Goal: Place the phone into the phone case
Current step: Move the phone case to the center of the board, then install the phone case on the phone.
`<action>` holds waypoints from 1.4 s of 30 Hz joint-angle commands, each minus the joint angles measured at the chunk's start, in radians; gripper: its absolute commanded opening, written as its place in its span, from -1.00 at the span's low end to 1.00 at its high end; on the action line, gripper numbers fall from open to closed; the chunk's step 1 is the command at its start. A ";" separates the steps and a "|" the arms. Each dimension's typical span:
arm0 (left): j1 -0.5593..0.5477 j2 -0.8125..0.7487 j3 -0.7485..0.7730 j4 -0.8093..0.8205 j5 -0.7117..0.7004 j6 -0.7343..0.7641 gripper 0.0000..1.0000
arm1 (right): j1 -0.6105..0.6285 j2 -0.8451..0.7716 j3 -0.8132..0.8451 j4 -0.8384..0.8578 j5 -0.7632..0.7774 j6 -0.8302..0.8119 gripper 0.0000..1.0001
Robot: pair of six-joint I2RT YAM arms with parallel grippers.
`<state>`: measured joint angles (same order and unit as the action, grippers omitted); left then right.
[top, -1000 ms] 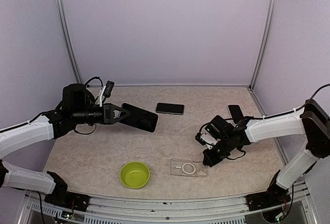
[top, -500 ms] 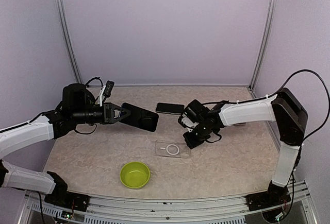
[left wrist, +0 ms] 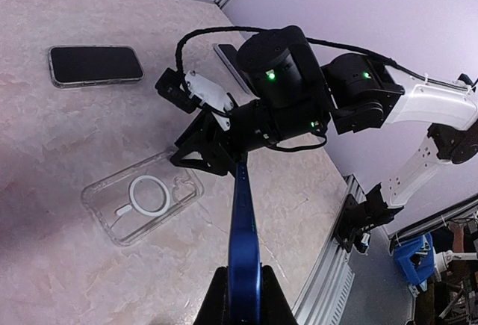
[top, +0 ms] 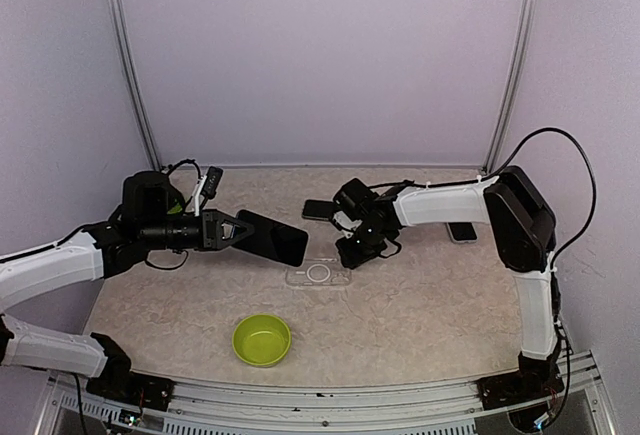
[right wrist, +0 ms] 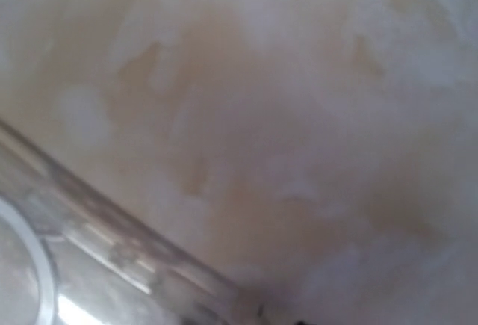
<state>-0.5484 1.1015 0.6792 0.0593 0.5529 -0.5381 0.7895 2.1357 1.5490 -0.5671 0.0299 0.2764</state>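
Observation:
My left gripper (top: 240,230) is shut on a dark blue phone (top: 275,238) and holds it above the table at the left, pointing towards the middle. In the left wrist view the phone (left wrist: 243,228) shows edge-on between the fingers (left wrist: 244,295). The clear phone case (top: 318,275) with a white ring lies flat mid-table. My right gripper (top: 352,255) is low at the case's right end and is opening to let go of its edge. The case also shows in the left wrist view (left wrist: 142,196), and blurred at the lower left of the right wrist view (right wrist: 75,265), where the fingers are out of frame.
A black phone (top: 322,210) lies behind the right gripper, also seen in the left wrist view (left wrist: 95,64). Another phone (top: 460,231) lies at the right, partly under the right arm. A green bowl (top: 262,339) stands near the front edge.
My right gripper has swept from the front right to mid-table, bringing the clear case along leftwards. My left gripper with the phone has dropped slightly and edged right.

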 commanded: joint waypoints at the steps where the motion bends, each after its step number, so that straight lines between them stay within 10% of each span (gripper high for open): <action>1: -0.019 -0.018 -0.005 0.077 -0.010 -0.012 -1.00 | -0.007 -0.062 -0.030 -0.018 -0.014 0.000 -0.21; 11: -0.076 0.076 0.003 0.116 -0.043 -0.025 -1.00 | -0.049 -0.354 -0.302 0.196 -0.049 0.026 0.97; 21: -0.097 0.153 0.009 0.169 -0.044 -0.052 -1.00 | -0.134 -0.542 -0.595 0.440 -0.028 0.155 0.99; 42: -0.116 0.249 0.040 0.204 -0.029 -0.072 -1.00 | -0.132 -0.463 -0.597 0.467 -0.114 0.157 0.99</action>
<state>-0.6582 1.3434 0.6743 0.1909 0.5087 -0.6014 0.6590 1.6470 0.9497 -0.1204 -0.0639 0.4366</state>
